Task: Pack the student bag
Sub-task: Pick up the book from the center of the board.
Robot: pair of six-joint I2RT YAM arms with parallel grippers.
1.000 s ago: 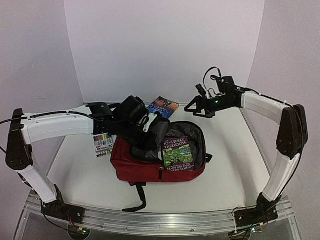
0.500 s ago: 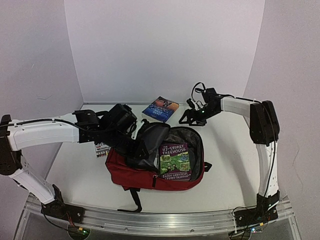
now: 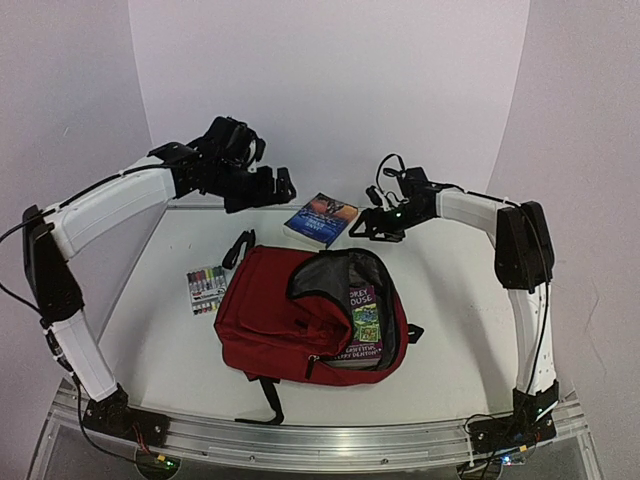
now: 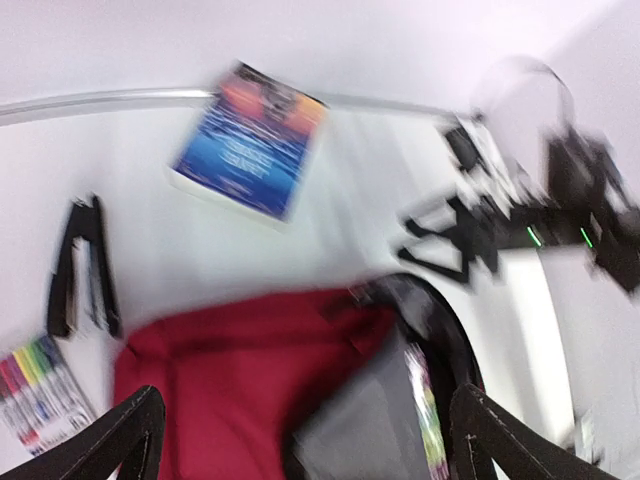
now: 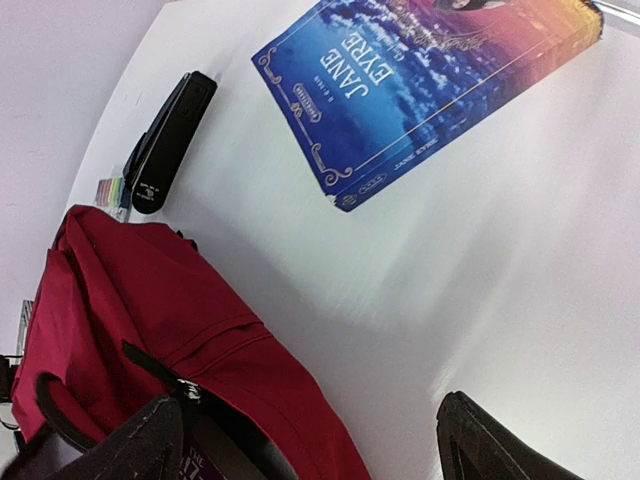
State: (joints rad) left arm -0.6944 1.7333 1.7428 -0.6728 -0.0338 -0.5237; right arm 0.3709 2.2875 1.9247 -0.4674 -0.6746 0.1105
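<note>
The student bag (image 3: 290,320) lies flat mid-table, dark red, its main compartment unzipped with the grey lining showing. A green-covered book (image 3: 366,326) sits inside the opening, half covered by the flap. My left gripper (image 3: 278,186) hangs open and empty high above the table's back left; its view looks down on the bag (image 4: 230,390). My right gripper (image 3: 373,228) is open and empty, low over the table just behind the bag (image 5: 140,310) and to the right of the blue "Jane Eyre" book (image 5: 420,90).
The blue book (image 3: 322,218) lies behind the bag. A black stapler (image 3: 238,247) lies at the bag's back left corner, and a pack of coloured markers (image 3: 205,288) lies left of the bag. A black strap (image 3: 270,400) trails toward the front rail.
My left gripper let go of the bag's flap, opened wide and rose up and back. The flap dropped over part of the green book. My right gripper moved left toward the blue book.
</note>
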